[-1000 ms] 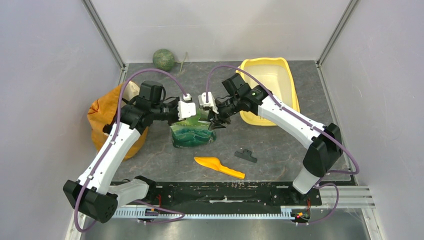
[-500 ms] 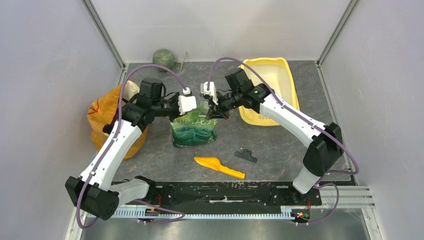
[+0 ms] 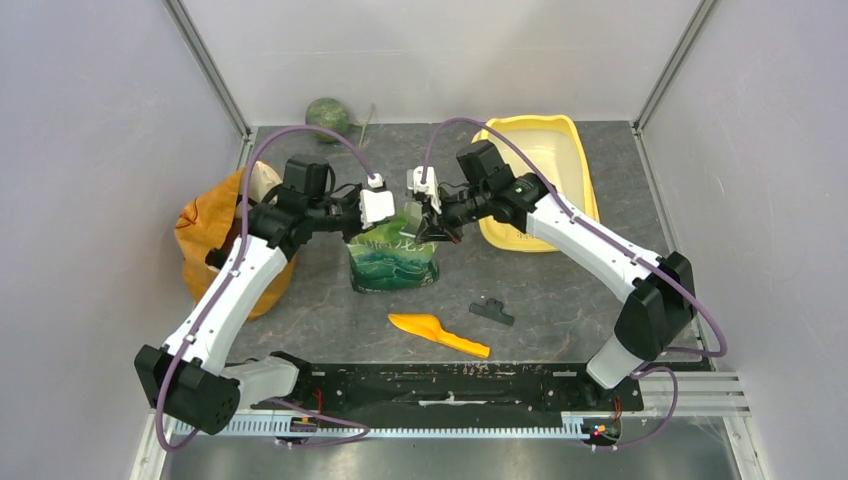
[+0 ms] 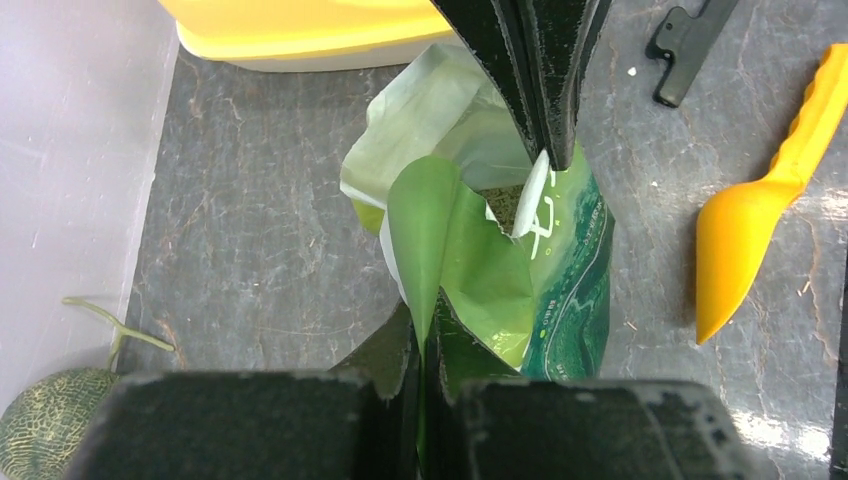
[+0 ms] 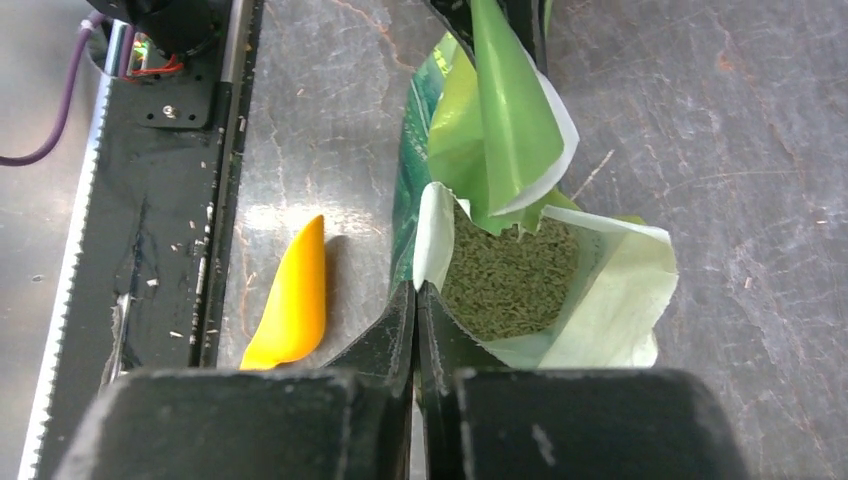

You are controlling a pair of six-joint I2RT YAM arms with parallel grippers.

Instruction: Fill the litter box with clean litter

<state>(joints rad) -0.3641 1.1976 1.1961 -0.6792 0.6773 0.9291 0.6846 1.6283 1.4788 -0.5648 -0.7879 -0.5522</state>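
The green printed pouch (image 3: pixel 393 260) stands at the table's middle, its top torn open. My left gripper (image 3: pixel 385 222) is shut on the pouch's left top flap (image 4: pixel 425 230). My right gripper (image 3: pixel 424 226) is shut on the right top edge (image 5: pixel 428 235). Small greenish-grey granules of clean litter (image 5: pixel 508 280) show inside the open pouch. The yellow litter box (image 3: pixel 540 180) lies at the back right, behind the right arm; its near wall shows in the left wrist view (image 4: pixel 300 35). I see no litter in the part of it that shows.
An orange scoop (image 3: pixel 438 334) lies in front of the pouch, also in the wrist views (image 4: pixel 765 210) (image 5: pixel 290 300). A black clip (image 3: pixel 491 312) lies to its right. An orange-yellow bag (image 3: pixel 205 235) sits at the left. A green melon (image 3: pixel 327 117) rests at the back.
Both grippers have shifted slightly toward the back, holding the pouch's top. The pouch now stands taller and a little further right, with its mouth pulled wider.
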